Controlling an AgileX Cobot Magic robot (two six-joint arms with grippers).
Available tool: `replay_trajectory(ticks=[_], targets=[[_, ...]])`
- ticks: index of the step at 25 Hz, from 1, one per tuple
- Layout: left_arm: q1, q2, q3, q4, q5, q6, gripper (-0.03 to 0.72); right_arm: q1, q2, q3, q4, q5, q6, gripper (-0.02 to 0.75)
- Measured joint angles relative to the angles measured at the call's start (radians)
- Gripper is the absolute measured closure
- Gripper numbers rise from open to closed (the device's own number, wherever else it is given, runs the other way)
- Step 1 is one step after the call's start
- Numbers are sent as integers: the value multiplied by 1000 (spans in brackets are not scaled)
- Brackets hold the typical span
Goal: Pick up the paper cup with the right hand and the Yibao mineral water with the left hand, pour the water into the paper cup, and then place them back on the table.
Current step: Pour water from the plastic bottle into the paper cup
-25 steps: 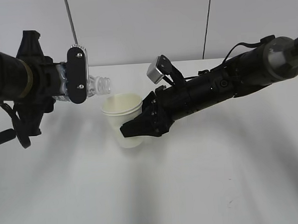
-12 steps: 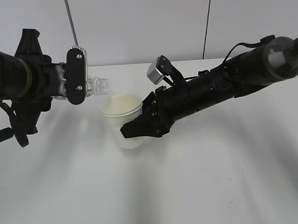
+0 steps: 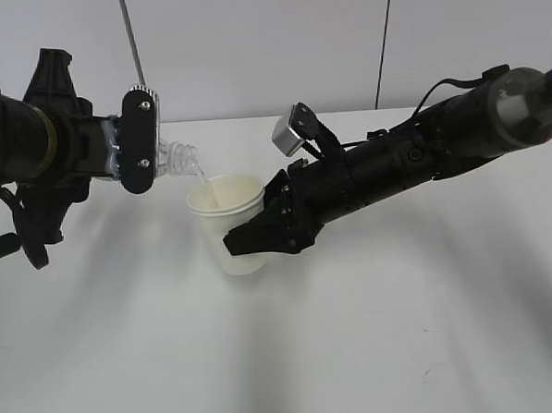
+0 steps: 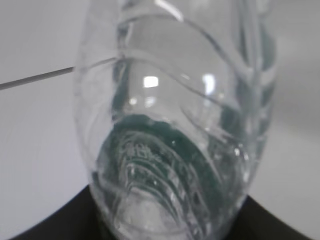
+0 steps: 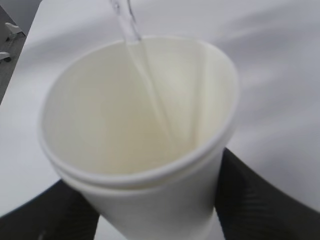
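I am clamping the Yibao mineral water (image 3: 176,159) sideways in my left end effector (image 3: 136,142), its open neck just above the rim of the paper cup (image 3: 231,223), which my right end effector (image 3: 259,237) is gripping by its lower wall, seemingly just clear of the tabletop (image 3: 358,350). A thin stream is falling inside the cup's near wall. Tilting the bottle further risks a surge overshooting the rim, and squeezing harder on the soft paper wall risks deforming it and spilling.
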Motion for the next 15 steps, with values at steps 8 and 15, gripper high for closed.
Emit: replay_trajectory(ticks=[8,15], targets=[[0,0,0,8,4,0,347,0,0,0,-5,0,1,239],[0,0,0,21,5,0,347,0,0,0,-5,0,1,239]])
